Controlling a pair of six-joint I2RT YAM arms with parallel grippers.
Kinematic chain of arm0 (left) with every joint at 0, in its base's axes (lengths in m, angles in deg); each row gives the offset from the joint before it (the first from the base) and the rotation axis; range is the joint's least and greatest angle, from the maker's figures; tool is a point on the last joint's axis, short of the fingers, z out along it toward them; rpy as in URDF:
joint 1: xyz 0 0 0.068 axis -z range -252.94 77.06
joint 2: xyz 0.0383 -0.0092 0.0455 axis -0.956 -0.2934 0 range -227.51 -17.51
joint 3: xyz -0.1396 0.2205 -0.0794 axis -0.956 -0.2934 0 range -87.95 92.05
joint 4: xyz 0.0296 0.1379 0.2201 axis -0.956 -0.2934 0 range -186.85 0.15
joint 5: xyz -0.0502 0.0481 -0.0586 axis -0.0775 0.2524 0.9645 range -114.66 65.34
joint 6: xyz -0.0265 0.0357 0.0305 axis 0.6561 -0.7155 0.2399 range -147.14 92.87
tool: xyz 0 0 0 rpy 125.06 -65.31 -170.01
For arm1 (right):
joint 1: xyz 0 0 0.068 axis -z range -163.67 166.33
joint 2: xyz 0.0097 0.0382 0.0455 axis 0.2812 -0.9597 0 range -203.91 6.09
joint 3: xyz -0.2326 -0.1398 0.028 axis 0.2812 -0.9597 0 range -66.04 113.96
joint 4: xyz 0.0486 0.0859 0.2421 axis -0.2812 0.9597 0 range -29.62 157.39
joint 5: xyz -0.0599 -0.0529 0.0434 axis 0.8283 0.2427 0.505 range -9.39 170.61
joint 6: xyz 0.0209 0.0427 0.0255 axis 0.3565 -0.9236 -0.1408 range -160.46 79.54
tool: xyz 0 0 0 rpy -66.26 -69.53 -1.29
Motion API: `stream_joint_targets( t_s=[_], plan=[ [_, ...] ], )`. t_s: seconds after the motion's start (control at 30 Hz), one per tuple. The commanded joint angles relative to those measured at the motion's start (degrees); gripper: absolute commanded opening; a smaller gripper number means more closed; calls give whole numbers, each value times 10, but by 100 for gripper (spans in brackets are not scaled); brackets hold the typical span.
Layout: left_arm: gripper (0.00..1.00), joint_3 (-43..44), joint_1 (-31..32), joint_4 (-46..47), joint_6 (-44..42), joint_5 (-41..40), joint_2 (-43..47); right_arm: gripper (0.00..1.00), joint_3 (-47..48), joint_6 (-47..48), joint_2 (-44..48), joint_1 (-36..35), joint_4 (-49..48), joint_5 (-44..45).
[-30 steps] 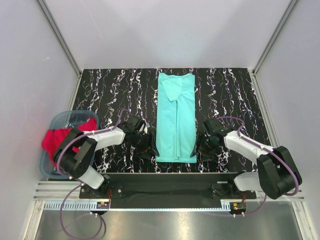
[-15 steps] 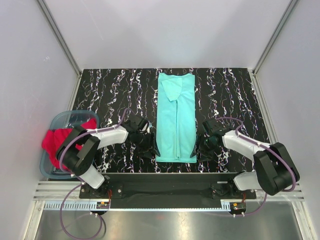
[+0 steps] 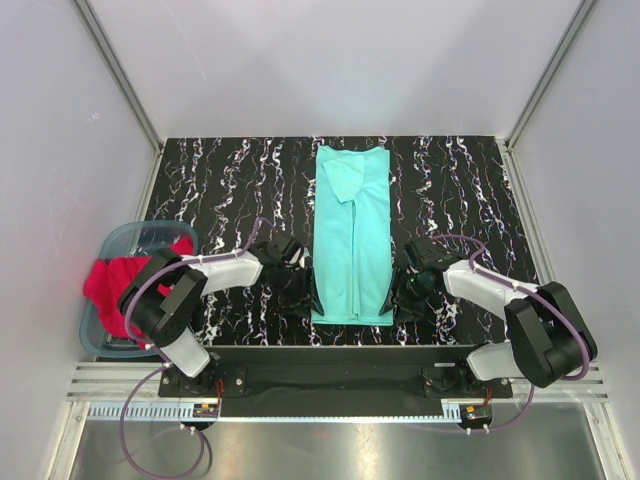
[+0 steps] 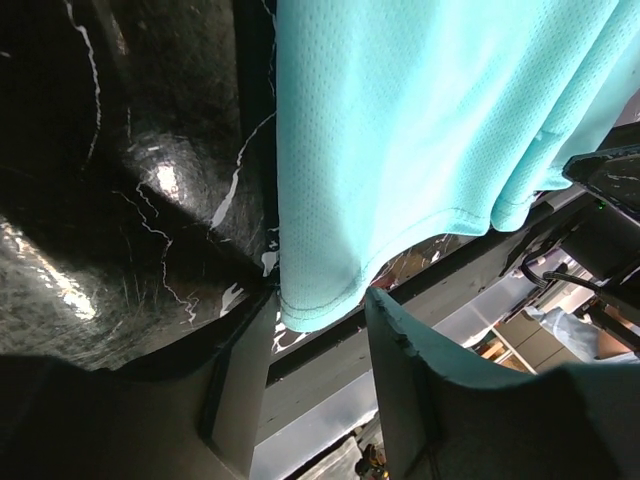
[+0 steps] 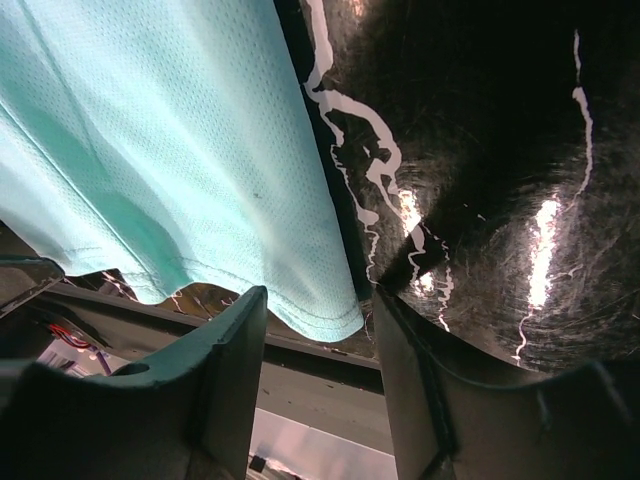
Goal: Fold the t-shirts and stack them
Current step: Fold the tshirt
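The mint-teal t-shirt (image 3: 353,235) lies folded into a long narrow strip down the middle of the black marbled table (image 3: 220,180). My left gripper (image 3: 307,298) is open at the strip's near left corner; in the left wrist view the hem corner (image 4: 318,300) sits just ahead of the gap between the jaws of my left gripper (image 4: 318,325). My right gripper (image 3: 398,297) is open at the near right corner; that hem corner (image 5: 325,315) lies between its jaws in the right wrist view, at my right gripper (image 5: 318,308). The red t-shirt (image 3: 112,282) is bunched in the tub.
A translucent blue-grey plastic tub (image 3: 135,238) stands at the left table edge holding the red shirt. The table's near edge and the metal base rail (image 3: 330,365) run just behind both grippers. White walls enclose the table on three sides.
The left gripper has moved slightly rightward toward the teal shirt's near left corner, and the right one has hardly moved. The shirts have not moved.
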Motion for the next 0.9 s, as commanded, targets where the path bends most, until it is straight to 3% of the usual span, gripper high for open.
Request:
stream_joint_targets(
  t_s=[0.0, 0.1, 0.17, 0.2, 0.27, 0.3, 0.37, 0.87],
  plan=[
    [47, -14, 6, 3, -8, -60, -34, 54, -8, 5, -9, -2, -13, 10],
    [36, -23, 6, 10, -6, -59, -33, 46, -13, 6, -7, -2, -13, 12],
    [27, -35, 6, 19, -2, -58, -28, 35, -18, 8, -6, -2, -16, 11],
    [23, -39, 6, 22, 0, -59, -26, 23, -24, 8, -7, -1, -16, 11],
    [15, -48, 6, 24, -1, -57, -24, 8, -30, 6, -5, -2, -16, 13],
    [4, -52, 6, 27, -2, -59, -24, 0, -33, 6, -3, -2, -17, 14],
    [0, -61, 6, 33, -1, -56, -22, 0, -46, 3, 4, -2, -23, 11],
    [0, -137, 6, 59, 15, -49, 37, 0, -79, -33, 52, -1, -8, -13]
  ],
)
